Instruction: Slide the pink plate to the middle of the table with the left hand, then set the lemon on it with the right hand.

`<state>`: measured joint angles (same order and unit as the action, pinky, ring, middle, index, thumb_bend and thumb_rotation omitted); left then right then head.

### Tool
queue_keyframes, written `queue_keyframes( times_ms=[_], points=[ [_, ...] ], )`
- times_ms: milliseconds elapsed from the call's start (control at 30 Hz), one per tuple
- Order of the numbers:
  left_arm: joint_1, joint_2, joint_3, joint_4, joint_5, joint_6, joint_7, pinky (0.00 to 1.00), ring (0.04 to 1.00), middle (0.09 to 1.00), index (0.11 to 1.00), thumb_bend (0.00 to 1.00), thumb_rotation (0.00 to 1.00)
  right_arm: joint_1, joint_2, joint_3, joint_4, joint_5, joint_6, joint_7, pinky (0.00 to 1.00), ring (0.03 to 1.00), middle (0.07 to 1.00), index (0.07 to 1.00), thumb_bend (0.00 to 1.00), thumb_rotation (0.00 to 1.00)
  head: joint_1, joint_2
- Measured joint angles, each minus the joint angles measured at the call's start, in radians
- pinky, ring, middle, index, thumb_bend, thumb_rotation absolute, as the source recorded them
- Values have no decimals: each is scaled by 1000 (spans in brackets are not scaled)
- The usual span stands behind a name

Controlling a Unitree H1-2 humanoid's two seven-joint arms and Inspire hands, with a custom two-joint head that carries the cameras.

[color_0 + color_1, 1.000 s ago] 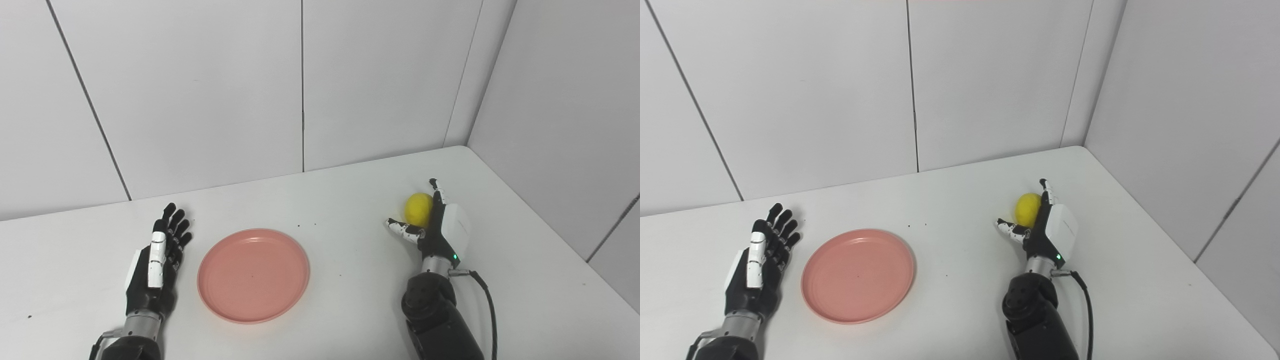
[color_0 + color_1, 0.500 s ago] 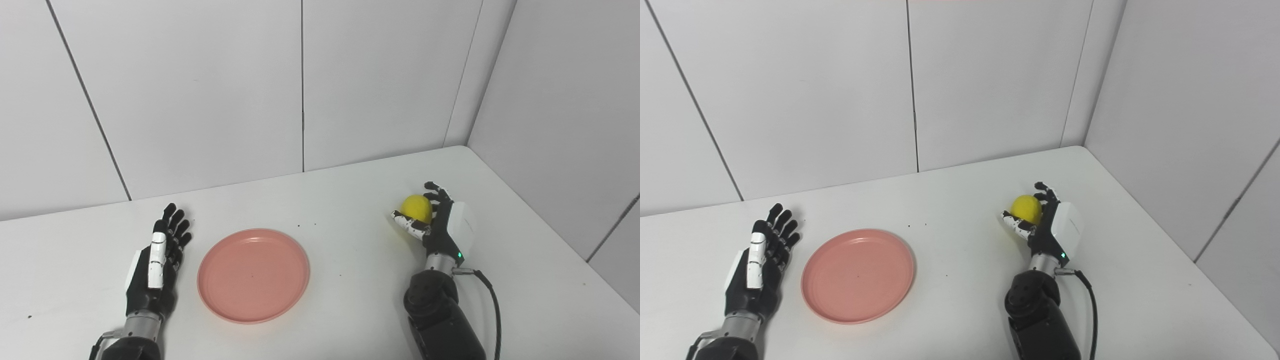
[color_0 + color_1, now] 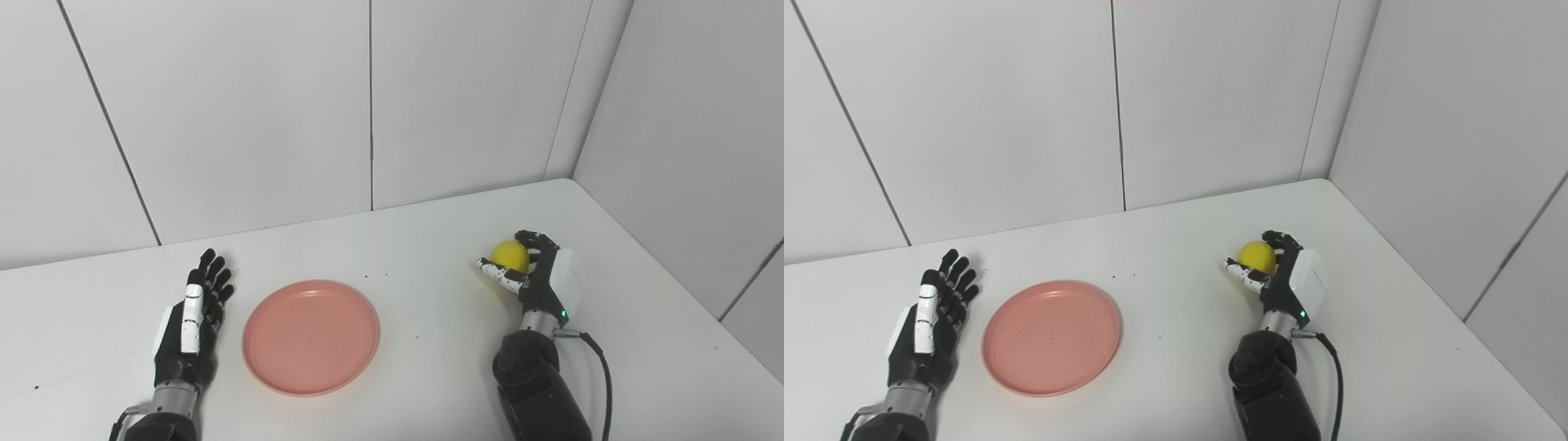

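The pink plate (image 3: pixel 310 335) lies flat on the white table (image 3: pixel 429 245), left of the table's middle, and holds nothing. My left hand (image 3: pixel 190 327) is open, fingers straight, on the table just left of the plate and apart from its rim. My right hand (image 3: pixel 539 278) is at the right side of the table, shut on the yellow lemon (image 3: pixel 511 256), fingers curled over its top and thumb beneath it. The lemon (image 3: pixel 1257 256) looks lifted a little off the table.
White panel walls stand behind the table and along its right side, meeting at the far right corner. A black cable (image 3: pixel 603 380) runs from my right wrist toward the near edge. Small dark specks dot the tabletop.
My right hand's fingers have closed over the lemon, which was resting against the open palm, and the lemon has shifted slightly left. The left hand and the plate have not moved.
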<state>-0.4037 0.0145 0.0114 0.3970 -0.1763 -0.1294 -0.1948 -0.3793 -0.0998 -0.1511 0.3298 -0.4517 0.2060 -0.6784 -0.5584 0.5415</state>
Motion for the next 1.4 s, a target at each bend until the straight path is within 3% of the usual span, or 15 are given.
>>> queue_keyframes(
  times_ms=[100, 167, 267, 900, 1400],
  points=[
    [0, 0, 0, 0, 0, 0, 0, 964, 974, 981, 976, 607, 1000, 0, 6, 1, 1, 0, -5, -18, 319, 469, 553, 487, 487, 0, 2, 0],
    [1, 0, 0, -1, 0, 0, 0, 965, 975, 982, 977, 608, 1000, 0, 9, 2, 3, 0, -28, -40, 401, 439, 539, 475, 493, 0, 2, 0],
    [1, 0, 0, -1, 2, 0, 0, 966, 975, 983, 978, 606, 1000, 1, 9, 12, 5, -6, -76, -69, 341, 480, 578, 465, 486, 0, 5, 2],
    [3, -5, -5, -5, 7, 0, 7, 963, 977, 982, 975, 601, 1000, 17, 43, 99, -29, -32, -183, -84, 335, 476, 553, 478, 490, 0, 37, 12],
    [43, -46, -7, -71, 51, 35, 71, 920, 935, 938, 919, 546, 1000, 27, 80, 236, -101, -62, -184, 40, 314, 457, 571, 477, 486, 0, 176, 41]
  ],
)
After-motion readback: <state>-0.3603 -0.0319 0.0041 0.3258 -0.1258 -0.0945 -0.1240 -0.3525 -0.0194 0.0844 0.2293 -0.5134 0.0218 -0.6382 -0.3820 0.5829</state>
